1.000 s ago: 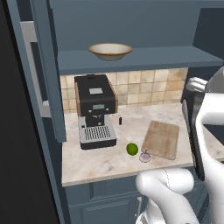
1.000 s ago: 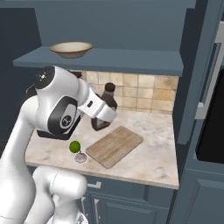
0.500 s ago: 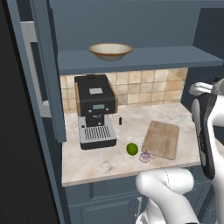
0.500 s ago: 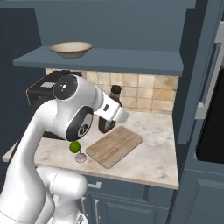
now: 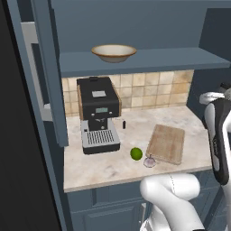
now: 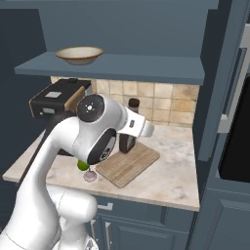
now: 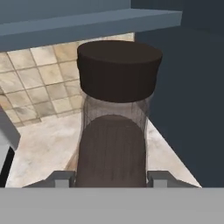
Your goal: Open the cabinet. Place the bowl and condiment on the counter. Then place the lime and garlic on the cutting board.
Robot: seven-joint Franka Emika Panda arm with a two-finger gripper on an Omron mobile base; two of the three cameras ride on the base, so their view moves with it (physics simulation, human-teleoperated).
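Condiment first: the small dark brown bottle with a dark cap (image 7: 114, 127) sits pinched between the two grey tips of the gripper (image 7: 111, 178), one tip on each side of its body. In the right base view the bottle (image 6: 129, 133) hangs above the far end of the rectangular light-brown wooden cutting board (image 6: 128, 163), with the tan tiles behind it.

Setting it down well looks to call for carrying the bottle off the board to bare beige marbled counter (image 6: 172, 171), keeping it upright, lowering until its base rests flat, and only then letting the tips part. The board is best kept free for the round green lime (image 5: 136, 154) and the pale garlic bulb (image 5: 149, 161), which lie just beside its near left corner.

The wide cream bowl with a tan rim (image 5: 113, 52) rests on the blue shelf of the slate-blue upper cabinet (image 5: 144, 59), whose door stands open. A black coffee machine (image 5: 97, 113) occupies the counter's left side.

No brand, label text or other writing can be read on the bottle or the machine.
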